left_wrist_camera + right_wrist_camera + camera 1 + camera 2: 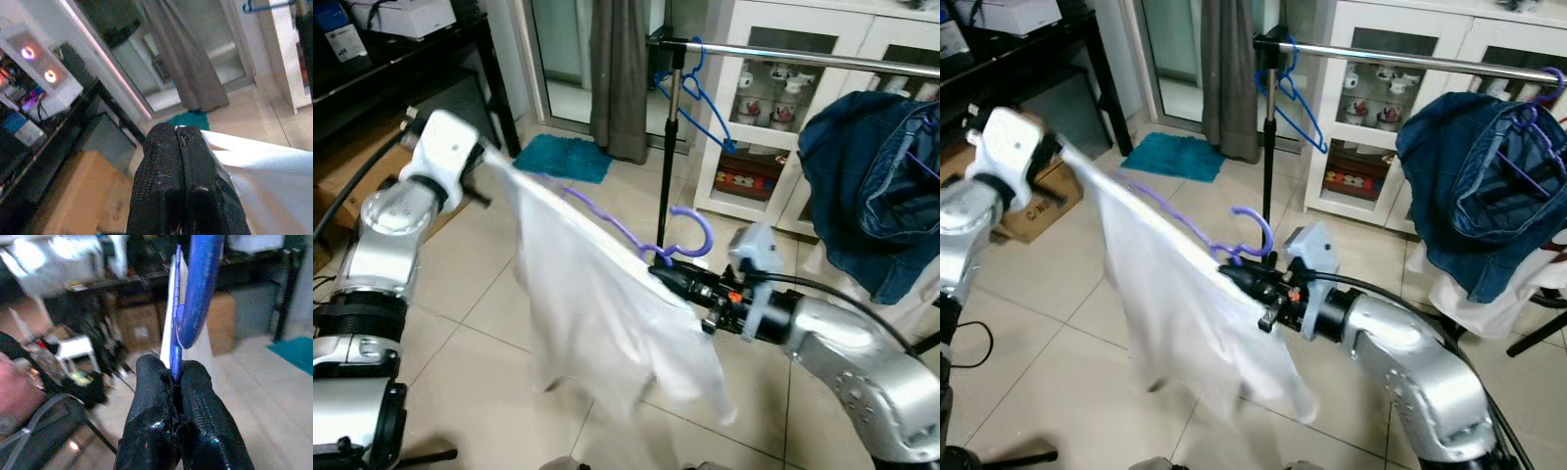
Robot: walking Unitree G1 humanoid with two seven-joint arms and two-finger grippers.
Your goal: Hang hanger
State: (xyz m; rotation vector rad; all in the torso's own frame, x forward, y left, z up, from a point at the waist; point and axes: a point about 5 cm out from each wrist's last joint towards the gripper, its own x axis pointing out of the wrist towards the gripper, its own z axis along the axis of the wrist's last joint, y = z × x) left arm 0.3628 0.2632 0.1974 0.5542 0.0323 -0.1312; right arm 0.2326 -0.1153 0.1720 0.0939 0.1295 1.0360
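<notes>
A purple hanger [693, 231] carries a white garment [597, 313] that droops toward the floor. My right gripper [662, 268] is shut on the hanger just below its hook; the right wrist view has the purple wire [176, 347] pinched between the black fingers [151, 387]. My left gripper [181, 133] is shut on the white garment [264, 166] at its far shoulder end and holds it up at the left [489, 160]. The metal rail [803, 57] runs across the back right, above and beyond the hook.
A blue hanger [700, 98] hangs on the rail near its black stand pole [668, 147]. A denim jacket [876, 186] hangs at the right. Behind stand a white glass-door cabinet [754, 127], a grey curtain [619, 69] and a teal mat [563, 157]. A black shelf [401, 59] stands left.
</notes>
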